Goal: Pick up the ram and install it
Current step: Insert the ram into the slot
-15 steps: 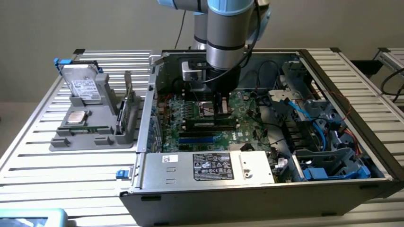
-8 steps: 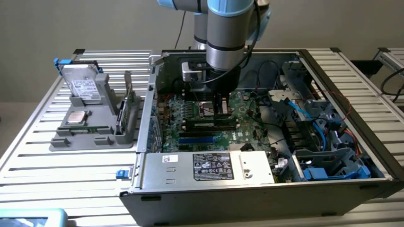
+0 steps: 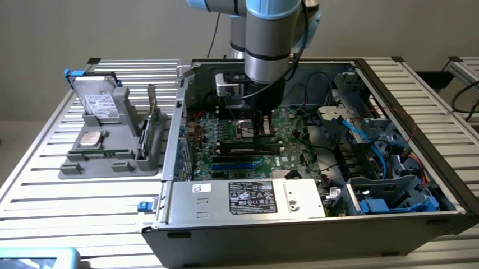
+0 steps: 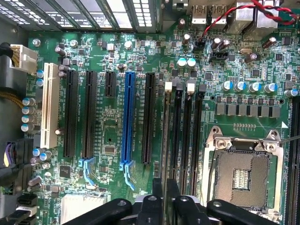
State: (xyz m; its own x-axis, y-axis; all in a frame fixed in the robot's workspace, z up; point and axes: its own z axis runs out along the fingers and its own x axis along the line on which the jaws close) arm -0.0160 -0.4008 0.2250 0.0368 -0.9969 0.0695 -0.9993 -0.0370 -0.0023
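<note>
Seating step, by the look of it: the ram (image 4: pixel 165 136) stands on edge in one of the four memory slots beside the empty processor socket (image 4: pixel 241 173), in the slot farthest from that socket. It's seen edge-on in the wrist view, so chips & label aren't readable. It runs the full slot length, w/ a white latch (image 4: pixel 167 86) at the end away from the end effector. Can't tell if the latch is snapped in or if the stick is fully down.

The end effector (image 4: pixel 165 183) sits right over the stick's near end, on the slot side of the socket, w/ the stick's edge running under it. Clamped on the ram or let go: can't tell from either view. In the exterior view the arm (image 3: pixel 266 50) comes straight down into the open computer case (image 3: pixel 299 238), w/ the end effector low over the motherboard (image 4: pixel 108 131) next to the socket.

Judgement: pick-up done, install at or near its end. Any move from here calls for a straight vertical path, no sideways drag on the stick or the neighbouring slots, plus a check that both ends sit level.

Well away from the socket, outside the case on the desk (image 3: pixel 67 207), is a grey holder (image 3: pixel 112 162) w/ a hard drive (image 3: pixel 97 103) and a small silver chip (image 3: pixel 91 139). A thin card (image 3: pixel 152 131) also stands on edge in it, too small to ID.
</note>
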